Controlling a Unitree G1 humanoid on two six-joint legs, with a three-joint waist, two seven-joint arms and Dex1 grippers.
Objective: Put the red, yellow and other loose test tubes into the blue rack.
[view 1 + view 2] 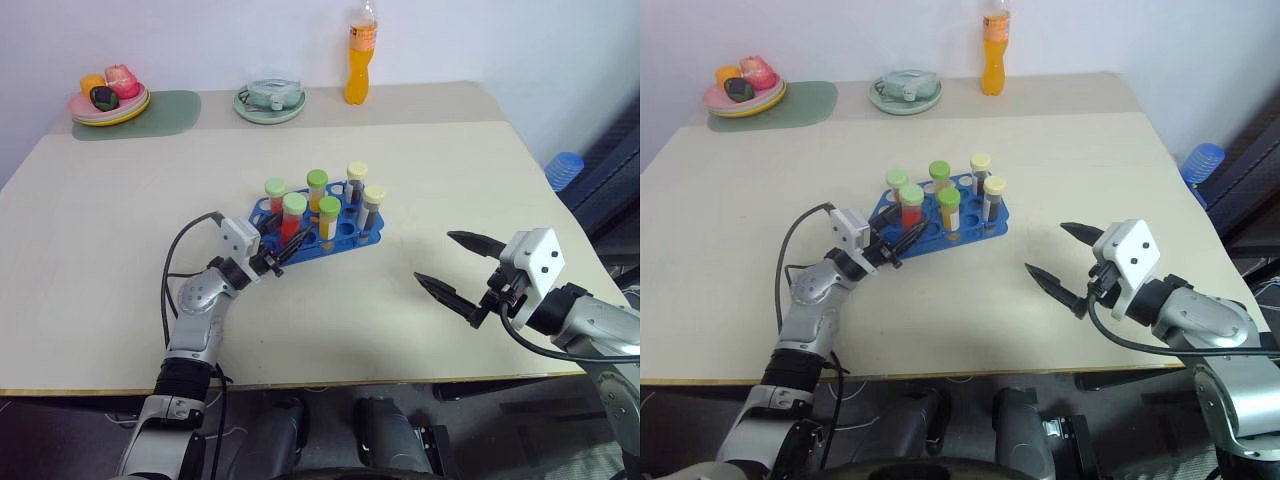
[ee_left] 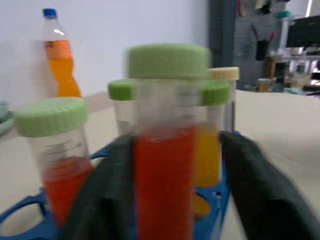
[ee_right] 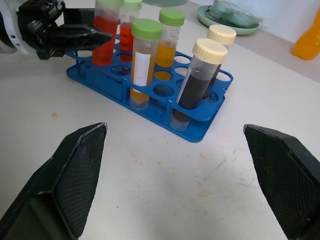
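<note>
The right hand [image 1: 452, 266] is hovering low over the near right part of the tabletop [image 1: 120, 240], its two black fingers spread wide and holding nothing. The left hand [image 1: 284, 250] is reaching to the near left corner of the blue rack [image 1: 345, 236], fingers parted on either side of the red tube [image 1: 293, 217]; in the left wrist view a gap is showing between the right finger [image 2: 102, 200] and the tube, so it is released. The rack is sitting mid-tabletop with six tubes standing upright in it: two red, two yellow [image 1: 327, 218], all green-capped, and two dark with cream caps [image 1: 373, 208]. At the far edge a plate of fruit [image 1: 109, 95] on a green mat [image 1: 165, 112], a green dish [image 1: 269, 101] and an orange bottle [image 1: 361, 55] are standing.
</note>
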